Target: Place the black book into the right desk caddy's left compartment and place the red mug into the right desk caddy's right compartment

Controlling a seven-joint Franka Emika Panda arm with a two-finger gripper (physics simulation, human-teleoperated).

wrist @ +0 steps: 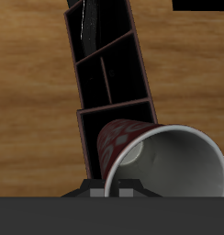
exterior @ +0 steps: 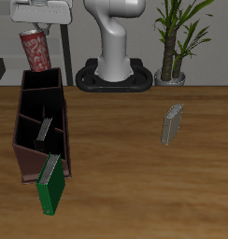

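Hanging tilted in the pincer (exterior: 39, 28), the red mug (exterior: 36, 49) tops the right desk caddy (exterior: 41, 121).

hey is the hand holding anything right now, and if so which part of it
Yes. The hand holds the red mug at its rim end, tilted above the right desk caddy.

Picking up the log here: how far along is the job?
Done: the black book stands in the right desk caddy, in its slanted-divider section. In hand: the gripper holds the red mug tilted above the caddy's far end. Left: lowering the mug into the square end section.
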